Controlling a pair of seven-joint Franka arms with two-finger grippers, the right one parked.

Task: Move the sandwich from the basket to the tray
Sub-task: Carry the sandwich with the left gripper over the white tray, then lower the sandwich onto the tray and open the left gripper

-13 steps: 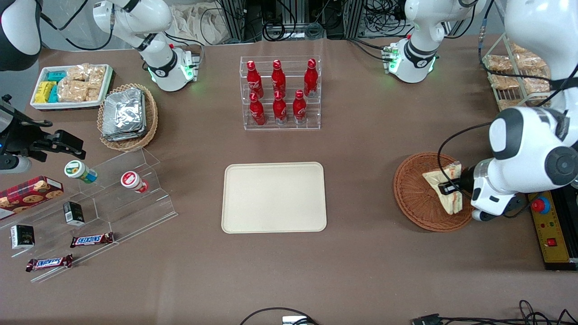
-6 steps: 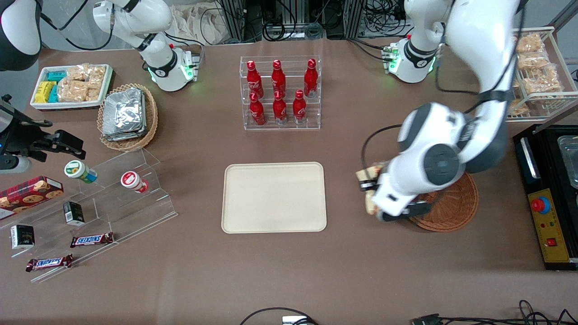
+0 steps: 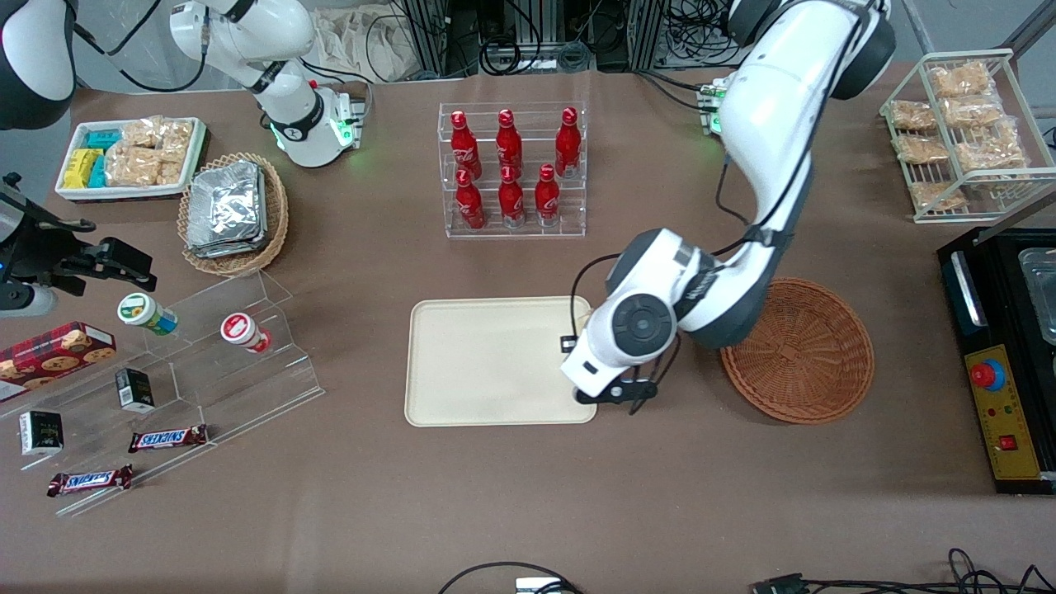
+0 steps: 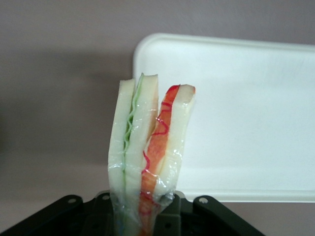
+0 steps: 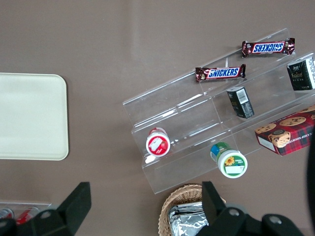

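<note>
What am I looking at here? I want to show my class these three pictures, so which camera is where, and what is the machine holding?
These show robot arms at a brown table. The front view looks down at the whole table; the other two come from cameras on the arms' wrists. The working arm's gripper hangs over the edge of the cream tray nearest the round brown basket, shut on a wrapped sandwich that shows only in its wrist view. The basket holds nothing. Also on the table: a rack of red bottles, chocolate bars on clear steps, and a lighter basket of foil packets.
</note>
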